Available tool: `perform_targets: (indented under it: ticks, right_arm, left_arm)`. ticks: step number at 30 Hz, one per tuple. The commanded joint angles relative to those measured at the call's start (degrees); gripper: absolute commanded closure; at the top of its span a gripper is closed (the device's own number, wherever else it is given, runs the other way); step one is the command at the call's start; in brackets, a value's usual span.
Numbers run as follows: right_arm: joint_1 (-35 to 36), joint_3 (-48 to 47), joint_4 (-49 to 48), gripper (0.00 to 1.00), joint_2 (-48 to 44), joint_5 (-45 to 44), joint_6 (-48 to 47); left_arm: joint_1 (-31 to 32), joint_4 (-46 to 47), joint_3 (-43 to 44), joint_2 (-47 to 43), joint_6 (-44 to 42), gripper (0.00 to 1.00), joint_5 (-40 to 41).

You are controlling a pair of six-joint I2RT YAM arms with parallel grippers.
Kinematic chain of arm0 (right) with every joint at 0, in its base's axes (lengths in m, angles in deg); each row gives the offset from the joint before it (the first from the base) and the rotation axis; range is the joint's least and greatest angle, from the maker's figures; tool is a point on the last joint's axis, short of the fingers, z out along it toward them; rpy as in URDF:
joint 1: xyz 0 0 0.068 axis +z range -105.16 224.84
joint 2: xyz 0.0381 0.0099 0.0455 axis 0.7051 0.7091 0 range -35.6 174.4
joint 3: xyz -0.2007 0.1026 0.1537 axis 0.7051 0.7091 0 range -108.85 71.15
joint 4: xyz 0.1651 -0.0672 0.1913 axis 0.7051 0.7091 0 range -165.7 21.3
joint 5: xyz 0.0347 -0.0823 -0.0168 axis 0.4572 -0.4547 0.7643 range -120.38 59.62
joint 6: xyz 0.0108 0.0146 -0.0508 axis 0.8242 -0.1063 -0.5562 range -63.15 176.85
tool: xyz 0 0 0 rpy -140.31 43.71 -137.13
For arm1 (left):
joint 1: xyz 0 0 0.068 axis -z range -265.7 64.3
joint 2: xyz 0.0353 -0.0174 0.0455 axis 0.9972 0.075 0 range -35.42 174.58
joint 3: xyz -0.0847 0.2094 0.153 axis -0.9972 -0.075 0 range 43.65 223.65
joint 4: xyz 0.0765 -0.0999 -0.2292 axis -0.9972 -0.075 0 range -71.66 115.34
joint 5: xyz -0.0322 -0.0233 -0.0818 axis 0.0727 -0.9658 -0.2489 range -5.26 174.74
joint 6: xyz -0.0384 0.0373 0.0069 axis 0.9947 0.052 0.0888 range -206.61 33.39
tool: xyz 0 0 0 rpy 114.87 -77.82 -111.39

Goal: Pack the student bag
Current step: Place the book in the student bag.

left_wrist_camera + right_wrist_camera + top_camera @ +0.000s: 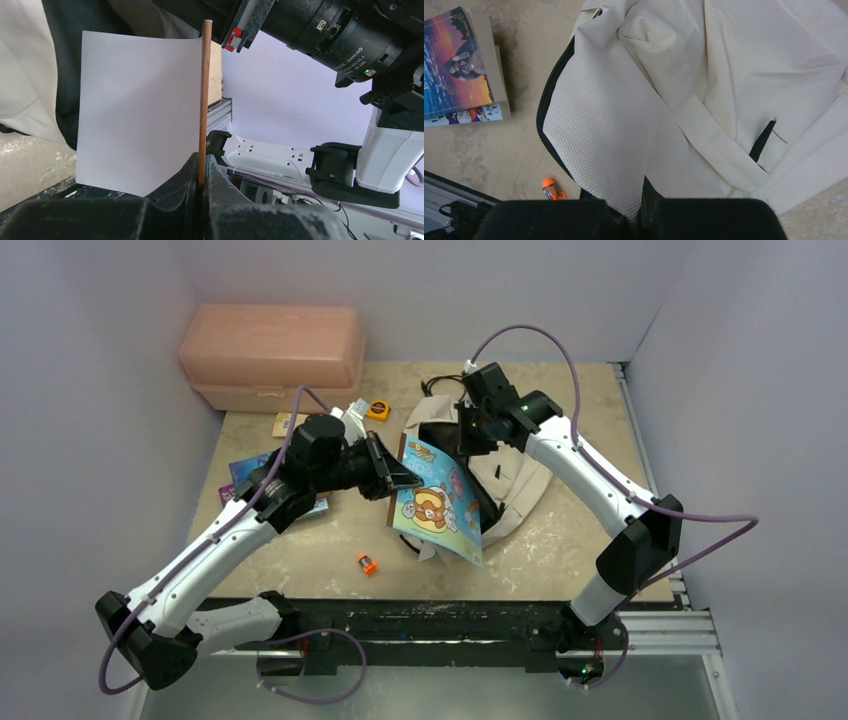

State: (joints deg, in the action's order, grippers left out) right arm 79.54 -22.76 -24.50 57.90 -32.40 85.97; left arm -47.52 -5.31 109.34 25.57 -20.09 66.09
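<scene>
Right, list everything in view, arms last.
student bag: one, cream with black zip, table centre.
picture book: one, blue cover, held over the bag.
books: at least two, colourful, stacked left of the bag.
plastic box: one, pink, far left corner.
small yellow item: one, between box and bag.
small orange item: one, near table edge.
left fingers: black, shut on the picture book.
right fingers: black, shut on bag fabric.

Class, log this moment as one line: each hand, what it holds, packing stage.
left hand: shut on picture book | right hand: shut on student bag flap | stage: book at bag mouth, mostly outside
</scene>
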Motion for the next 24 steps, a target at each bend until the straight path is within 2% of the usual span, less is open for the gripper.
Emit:
perform_targets:
  ticks: [1,10,14,17,21,24]
  right_arm:
    - [-0.2,-0.8,-4.8,1.0,-0.4,1.8,1.3]
    - [-0.2,-1.6,-4.3,1.0,-0.3,1.0,1.0]
    - [-0.2,-1.7,-4.5,1.0,0.2,1.0,0.5]
    - [-0.2,-2.0,-4.6,1.0,1.2,1.0,0.2]
    - [-0.2,-2.4,-4.7,1.0,2.1,0.9,0.2]
    - [-0.2,-2.3,-5.3,1.0,2.3,1.3,0.5]
  left_arm:
    - [-1.4,8.1,-0.8,0.4,1.5,1.0,-3.2]
    - [-11.0,5.4,-15.3,-3.5,1.6,1.0,11.9]
    - [-12.9,1.4,-16.3,-7.0,0.7,1.0,15.4]
    - [-12.9,3.9,-14.4,-6.9,1.5,1.0,11.5]
    - [-12.3,6.5,-6.9,0.2,3.3,1.0,0.4]
    - [-11.2,9.2,-4.2,3.0,4.9,1.0,-1.6]
